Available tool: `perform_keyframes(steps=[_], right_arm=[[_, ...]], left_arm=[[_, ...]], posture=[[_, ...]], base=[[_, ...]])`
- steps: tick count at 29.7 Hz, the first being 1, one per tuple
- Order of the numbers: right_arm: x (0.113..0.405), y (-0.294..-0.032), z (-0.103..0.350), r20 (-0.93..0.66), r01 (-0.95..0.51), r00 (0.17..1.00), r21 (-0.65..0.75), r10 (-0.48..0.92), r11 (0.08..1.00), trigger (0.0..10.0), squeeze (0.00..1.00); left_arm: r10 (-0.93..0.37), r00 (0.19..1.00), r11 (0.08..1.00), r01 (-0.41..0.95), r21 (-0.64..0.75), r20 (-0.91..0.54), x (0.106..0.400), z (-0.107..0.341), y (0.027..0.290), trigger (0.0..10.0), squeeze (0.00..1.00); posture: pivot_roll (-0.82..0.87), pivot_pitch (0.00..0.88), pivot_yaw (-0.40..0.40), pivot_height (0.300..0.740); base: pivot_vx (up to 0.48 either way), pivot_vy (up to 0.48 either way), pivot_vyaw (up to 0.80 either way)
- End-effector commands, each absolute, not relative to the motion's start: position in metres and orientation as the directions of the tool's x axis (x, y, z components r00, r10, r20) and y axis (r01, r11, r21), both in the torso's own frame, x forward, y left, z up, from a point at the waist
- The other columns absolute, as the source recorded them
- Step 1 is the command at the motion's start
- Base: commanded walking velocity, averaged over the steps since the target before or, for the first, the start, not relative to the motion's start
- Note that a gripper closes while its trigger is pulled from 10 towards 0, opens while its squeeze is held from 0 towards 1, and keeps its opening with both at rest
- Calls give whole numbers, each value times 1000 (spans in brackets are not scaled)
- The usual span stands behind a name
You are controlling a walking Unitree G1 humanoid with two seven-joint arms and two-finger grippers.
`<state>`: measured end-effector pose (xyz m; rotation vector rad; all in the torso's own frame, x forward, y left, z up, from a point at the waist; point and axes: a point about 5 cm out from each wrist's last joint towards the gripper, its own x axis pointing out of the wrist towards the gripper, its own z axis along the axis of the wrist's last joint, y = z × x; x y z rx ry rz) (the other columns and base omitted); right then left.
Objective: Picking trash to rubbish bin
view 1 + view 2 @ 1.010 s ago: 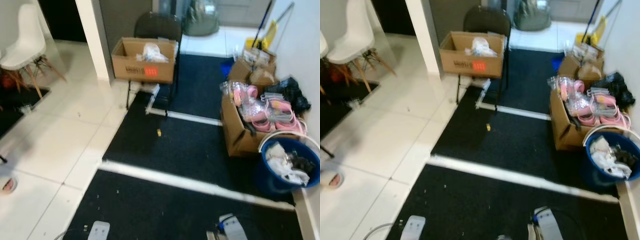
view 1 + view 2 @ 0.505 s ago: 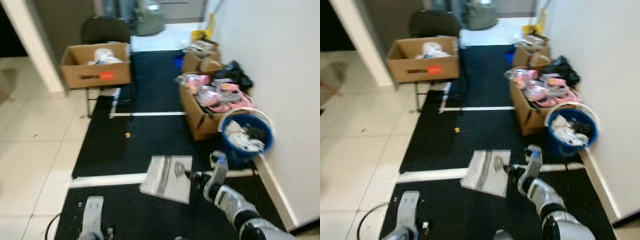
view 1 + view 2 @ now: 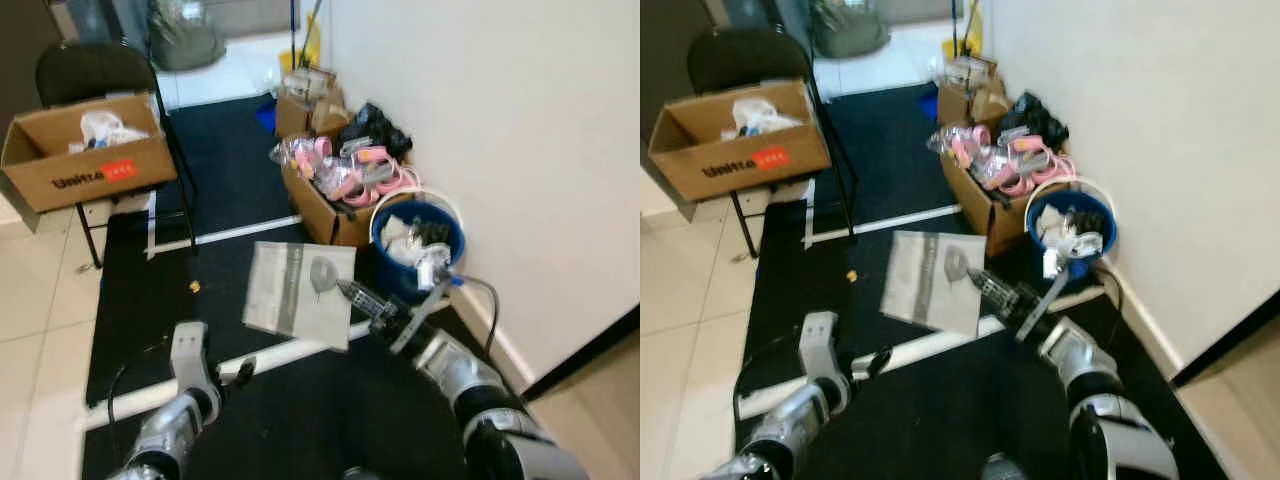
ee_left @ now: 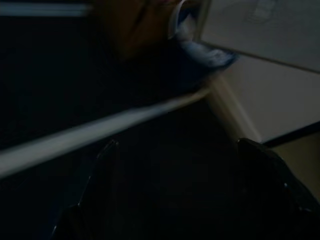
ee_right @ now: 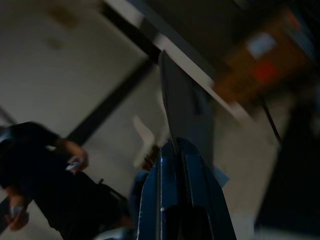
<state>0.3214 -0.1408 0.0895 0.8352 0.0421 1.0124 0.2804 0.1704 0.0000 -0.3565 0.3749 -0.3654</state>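
White wall (image 3: 480, 120) right — black carpet (image 3: 230, 180), folding chair (image 3: 95, 75) beyond.

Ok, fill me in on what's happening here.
The robot's right gripper is shut on a flat grey sheet of trash, held out above the black mat. The blue rubbish bin, already holding rubbish, stands by the wall just beyond it. The left gripper is moving low over the mat.
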Motion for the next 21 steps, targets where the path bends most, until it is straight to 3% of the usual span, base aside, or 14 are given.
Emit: perform_keyframes(steps=[1, 5, 9, 12, 13, 17, 18, 19, 21], right_arm=[[314, -135, 81, 343, -721, 537, 660, 771, 208, 10000, 0], [311, -134, 81, 345, -738, 499, 650, 795, 181, 10000, 0], [305, -131, 83, 368, -766, 438, 630, 820, 127, 10000, 0], [302, -131, 86, 382, -778, 412, 620, 827, 101, 10000, 0], [302, -131, 86, 382, -778, 412, 620, 827, 101, 10000, 0], [302, -134, 87, 376, -783, 404, 613, 834, 103, 10000, 0], [302, -134, 87, 376, -783, 404, 613, 834, 103, 10000, 0], [302, -134, 87, 371, -782, 405, 614, 836, 107, 10000, 0], [302, -135, 87, 368, -782, 404, 614, 837, 108, 10000, 0]], left_arm=[[-426, 857, 854, 276, -440, -290, 269, -7, 176, 10000, 0], [-542, 839, 761, 463, -453, -52, 285, 29, 181, 10000, 0], [-710, 688, 604, 703, -375, 147, 280, 71, 181, 10000, 0], [-783, 579, 510, 806, -299, 226, 272, 98, 180, 10000, 0], [-783, 579, 510, 806, -299, 226, 272, 98, 180, 10000, 0], [-897, 335, 315, 942, -116, 287, 248, 149, 173, 10000, 0], [-897, 335, 315, 942, -116, 287, 248, 149, 173, 10000, 0], [-925, 268, 257, 963, -74, 268, 239, 160, 169, 10000, 0], [-933, 249, 244, 968, -52, 259, 236, 164, 168, 10000, 0]], posture=[[-62, 78, 62, 740], [-56, 84, 59, 740], [-54, 87, 59, 740], [-55, 88, 59, 740], [-55, 88, 59, 740], [-52, 89, 60, 740], [-52, 89, 60, 740], [-51, 89, 59, 740], [-51, 91, 59, 740]], base=[[0, 0, 0], [0, 0, 0], [0, 0, 0], [0, 0, 0], [0, 0, 0], [0, 0, 0], [0, 0, 0], [0, 0, 0], [0, 0, 0]])
